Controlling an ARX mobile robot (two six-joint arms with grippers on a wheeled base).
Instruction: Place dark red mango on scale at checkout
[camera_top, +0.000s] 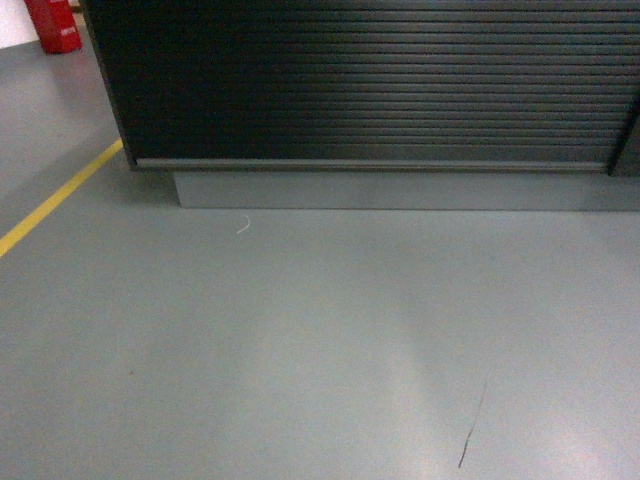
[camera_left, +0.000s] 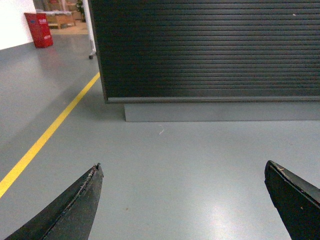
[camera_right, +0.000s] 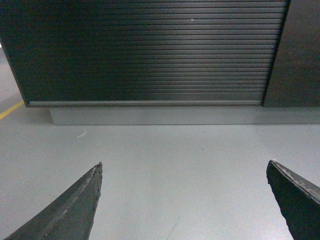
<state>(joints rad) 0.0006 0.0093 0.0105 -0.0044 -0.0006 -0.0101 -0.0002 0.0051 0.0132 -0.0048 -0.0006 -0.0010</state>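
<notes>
The checkout (camera_top: 370, 90) is seen only as a dark, horizontally ribbed front on a smooth grey plinth (camera_top: 400, 190). Bare glossy floor (camera_top: 320, 340) lies before it, edged by a yellow line (camera_top: 55, 200). The left gripper (camera_left: 182, 172) and right gripper (camera_right: 184, 172) are spread wide, with nothing held. The mango and scale cannot be seen.

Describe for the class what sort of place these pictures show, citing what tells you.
Probably a shop or warehouse-like hall, seen from floor level: a black counter with a ribbed front on a grey plinth, a smooth grey floor with a yellow line, and a red bin beyond.
</notes>
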